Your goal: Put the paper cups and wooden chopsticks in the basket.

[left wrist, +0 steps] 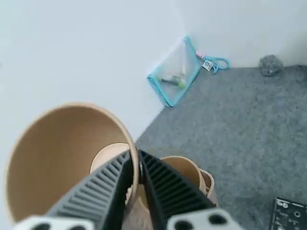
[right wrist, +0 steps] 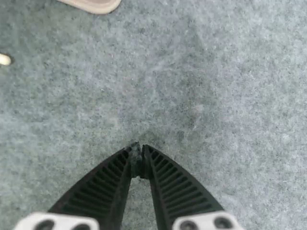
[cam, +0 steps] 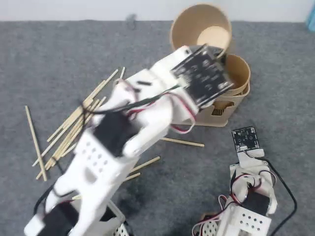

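My left gripper (left wrist: 136,160) is pinched shut on the rim of a paper cup (left wrist: 57,153), one finger inside the wall and one outside. That grip keeps the cup's mouth facing the camera, and the cup hangs tilted above the basket (cam: 219,112). I judge this the placing step: the cup needs lowering and releasing. A second cup (cam: 239,73) already sits in the basket, just beside the held one, so I would nest into it or drop alongside it. Catching its rim could tip the basket.

My right gripper (right wrist: 138,152) is closed on nothing, tips together above the grey carpet (right wrist: 216,72) in front of the basket.

The wooden chopsticks (cam: 74,123) lie scattered on the carpet, well apart from the basket, with one stray stick (cam: 182,142) nearer it. My own left arm crosses above part of that pile. A blue pouch (left wrist: 173,74) leans on the wall beyond.
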You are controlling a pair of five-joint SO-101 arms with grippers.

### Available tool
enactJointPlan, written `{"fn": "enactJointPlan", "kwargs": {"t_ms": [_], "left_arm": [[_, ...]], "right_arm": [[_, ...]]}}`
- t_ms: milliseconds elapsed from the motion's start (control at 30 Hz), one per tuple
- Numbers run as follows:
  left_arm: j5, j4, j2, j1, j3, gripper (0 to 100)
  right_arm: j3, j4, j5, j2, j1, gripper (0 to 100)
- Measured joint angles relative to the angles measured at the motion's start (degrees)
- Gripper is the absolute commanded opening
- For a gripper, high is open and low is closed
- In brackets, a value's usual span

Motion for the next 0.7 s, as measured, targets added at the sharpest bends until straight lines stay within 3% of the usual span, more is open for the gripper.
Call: {"fn": "enactJointPlan", "kwargs": {"t_ms": [700], "left_arm": [[1.8,1.8,11.1,4.1,1.7,1]], "right_arm": [[0.4,0.0,0.0,0.0,-0.1,0.8]]}}
